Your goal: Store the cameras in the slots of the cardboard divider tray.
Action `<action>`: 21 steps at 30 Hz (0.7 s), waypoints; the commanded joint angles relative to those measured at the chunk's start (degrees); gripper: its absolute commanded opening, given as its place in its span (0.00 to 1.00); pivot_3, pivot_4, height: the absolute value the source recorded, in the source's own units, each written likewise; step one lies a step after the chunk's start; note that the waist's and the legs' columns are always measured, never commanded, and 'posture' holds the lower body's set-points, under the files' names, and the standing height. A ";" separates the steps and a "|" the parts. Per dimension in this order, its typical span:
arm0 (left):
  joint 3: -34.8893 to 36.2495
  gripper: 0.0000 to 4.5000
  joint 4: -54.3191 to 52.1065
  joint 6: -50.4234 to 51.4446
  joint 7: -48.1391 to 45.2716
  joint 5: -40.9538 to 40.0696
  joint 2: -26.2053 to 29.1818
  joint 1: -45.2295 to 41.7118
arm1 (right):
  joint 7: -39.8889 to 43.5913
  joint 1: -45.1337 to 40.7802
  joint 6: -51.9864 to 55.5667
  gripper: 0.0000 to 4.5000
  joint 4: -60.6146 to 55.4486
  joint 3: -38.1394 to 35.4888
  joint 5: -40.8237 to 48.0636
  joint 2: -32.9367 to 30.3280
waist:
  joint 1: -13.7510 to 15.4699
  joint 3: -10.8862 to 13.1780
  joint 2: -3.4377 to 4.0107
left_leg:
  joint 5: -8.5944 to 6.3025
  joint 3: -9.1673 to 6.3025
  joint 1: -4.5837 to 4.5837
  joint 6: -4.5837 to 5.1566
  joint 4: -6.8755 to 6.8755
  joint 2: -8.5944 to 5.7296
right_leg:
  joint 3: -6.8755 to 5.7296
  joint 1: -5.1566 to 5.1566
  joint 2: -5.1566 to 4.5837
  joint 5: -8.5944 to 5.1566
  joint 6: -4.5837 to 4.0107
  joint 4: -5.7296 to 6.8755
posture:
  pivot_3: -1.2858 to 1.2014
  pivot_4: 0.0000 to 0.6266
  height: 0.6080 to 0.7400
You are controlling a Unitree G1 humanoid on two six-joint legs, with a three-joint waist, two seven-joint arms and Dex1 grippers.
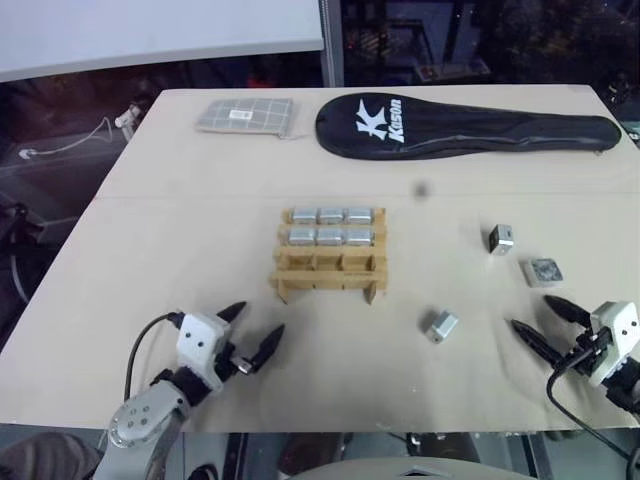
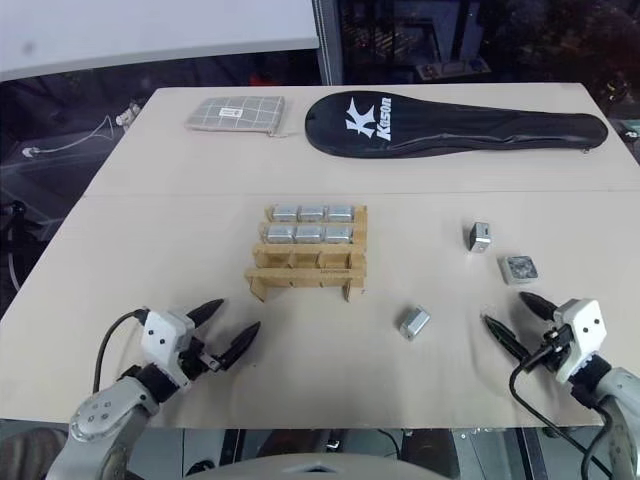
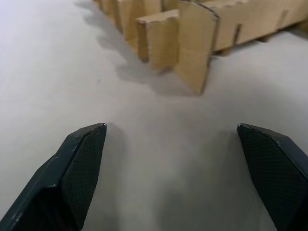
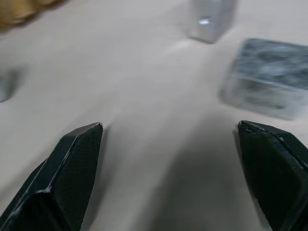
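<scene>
Our right pincer, two black fingers spread wide and holding nothing, hovers low over the pale table just short of the nearest loose camera, a small silver-grey metal cube lying flat. Our left pincer is equally open and empty, near the front corner of the tan cardboard divider tray.

Six cameras already fill the tray's back two rows; the front row of three slots is empty. Two more loose cubes sit on the right: one standing beyond the flat one, one tipped on its side between the tray and our right pincer.

The risks, as we judge them: the flat cube offers little height, so our fingers may scrape the table or skid it away, and a skewed grasp would catch on the slot walls and shove the light tray.

The tray's rows run left to right across the table; the tipped cube's long side lies diagonally.
</scene>
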 commanded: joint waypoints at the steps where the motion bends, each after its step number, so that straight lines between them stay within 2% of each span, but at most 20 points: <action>1: 3.31 1.00 0.97 -2.36 -4.43 -3.53 2.42 -1.94 | -5.19 -1.58 3.58 0.99 -1.24 -2.37 1.08 0.91 | 0.04 0.00 -0.01 | 0.00 -0.01 -0.01 0.00 0.00 0.00 | -0.01 -0.01 0.01 0.00 0.00 0.00 | 0.52 0.24 1.00; 6: 8.05 1.00 3.23 0.70 -16.37 -13.52 9.37 -7.30 | -11.44 -4.97 7.00 0.99 -2.37 -1.15 0.62 3.99 | -0.05 -0.08 -0.14 | 0.01 -0.02 -0.07 0.01 0.00 0.11 | 0.00 -0.16 0.18 0.05 -0.09 0.02 | 0.52 0.24 1.00; 11: 10.55 1.00 1.33 6.31 -24.69 -19.63 18.24 -12.29 | -12.78 -7.77 4.04 0.99 0.81 0.19 -2.97 4.74 | -0.53 -0.14 -0.30 | 0.12 0.21 -0.07 0.22 0.00 0.12 | 0.26 -0.26 0.28 0.11 -0.17 0.01 | 0.52 0.24 1.00; 16: 10.83 1.00 2.07 7.79 -30.25 -20.03 23.41 -15.91 | -12.22 -11.06 -2.59 0.99 7.07 1.23 -8.62 2.86 | -1.45 -0.19 -0.38 | 0.13 0.32 -0.06 0.22 0.00 0.12 | 0.32 -0.30 0.38 0.25 -0.29 0.00 | 0.52 0.24 1.00; 21: 9.54 1.00 2.35 8.56 -31.41 -19.06 24.05 -18.86 | -7.77 -14.72 -5.38 0.99 13.09 1.81 -8.92 -0.01 | -1.59 -0.19 -0.39 | 0.13 0.36 -0.04 0.22 -0.01 0.17 | 0.36 -0.31 0.43 0.29 -0.34 0.00 | 0.52 0.24 1.00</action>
